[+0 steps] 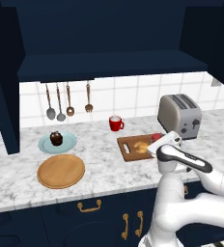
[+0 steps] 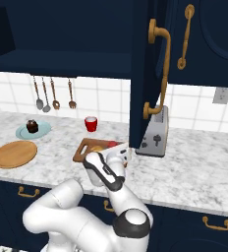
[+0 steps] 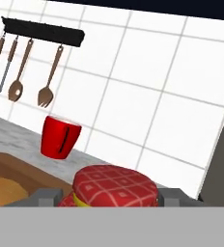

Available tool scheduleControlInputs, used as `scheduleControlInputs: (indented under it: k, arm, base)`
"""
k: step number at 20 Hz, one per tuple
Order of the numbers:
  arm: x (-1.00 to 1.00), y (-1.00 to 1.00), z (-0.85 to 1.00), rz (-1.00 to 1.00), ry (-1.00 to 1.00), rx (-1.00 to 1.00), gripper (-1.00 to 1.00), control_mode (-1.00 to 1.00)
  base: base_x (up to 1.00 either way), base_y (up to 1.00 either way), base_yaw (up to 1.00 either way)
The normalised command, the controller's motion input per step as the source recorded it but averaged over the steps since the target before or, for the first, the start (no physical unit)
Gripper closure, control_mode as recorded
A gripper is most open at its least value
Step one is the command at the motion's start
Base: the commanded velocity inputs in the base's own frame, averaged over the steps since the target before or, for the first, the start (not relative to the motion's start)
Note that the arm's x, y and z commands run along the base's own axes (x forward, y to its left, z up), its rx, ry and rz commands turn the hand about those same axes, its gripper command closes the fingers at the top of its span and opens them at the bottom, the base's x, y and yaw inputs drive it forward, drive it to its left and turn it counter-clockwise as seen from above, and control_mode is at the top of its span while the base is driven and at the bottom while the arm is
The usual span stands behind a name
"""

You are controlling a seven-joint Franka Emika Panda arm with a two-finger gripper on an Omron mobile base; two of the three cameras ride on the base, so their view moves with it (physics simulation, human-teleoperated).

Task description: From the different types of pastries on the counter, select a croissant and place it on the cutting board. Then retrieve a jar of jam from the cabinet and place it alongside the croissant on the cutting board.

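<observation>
The jar of jam (image 3: 115, 185), with a red checked lid, sits between my gripper's (image 3: 111, 198) two fingertips, which press against its sides. In the left base view the gripper (image 1: 157, 142) holds the jar (image 1: 156, 137) at the right end of the cutting board (image 1: 128, 149), close beside the croissant (image 1: 142, 146). From the right I see the jar (image 2: 112, 144), croissant (image 2: 97, 148) and board (image 2: 84, 150) just beyond the hand. I cannot tell whether the jar rests on the board. The chocolate pastry (image 1: 56, 139) lies on a blue plate.
A red mug (image 1: 116, 123) stands behind the board and a toaster (image 1: 180, 115) right of it. A round wooden plate (image 1: 61, 171) lies front left on the counter (image 1: 99, 159). The open cabinet door (image 2: 145, 74) hangs above the toaster; utensils (image 1: 68, 101) hang on the wall.
</observation>
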Motion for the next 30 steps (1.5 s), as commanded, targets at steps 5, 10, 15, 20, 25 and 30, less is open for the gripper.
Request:
scheduleControlInputs:
  k: [5, 10, 15, 20, 25, 30]
  arm:
    - [0.10, 0.00, -0.44, 0.00, -0.03, 0.00, 1.00, -1.00]
    - [0.02, -0.02, -0.33, 0.00, -0.01, 0.00, -1.00, -1.00]
    - [0.08, -0.14, -0.26, 0.00, 0.00, 0.00, -1.00, -1.00]
    - [0.00, -0.22, -0.25, 0.00, 0.00, 0.00, -1.00, -1.00]
    - [0.00, -0.12, -0.14, 0.00, -0.01, 0.00, -1.00, -1.00]
    - [-0.15, -0.12, 0.29, 0.03, 0.00, 0.00, -1.00, -1.00]
  base:
    - [0.00, 0.00, 0.00]
    - [0.00, 0.00, 0.00]
    - [0.00, 0.00, 0.00]
    - [0.00, 0.00, 0.00]
    - [0.00, 0.00, 0.00]
    - [0.00, 0.00, 0.00]
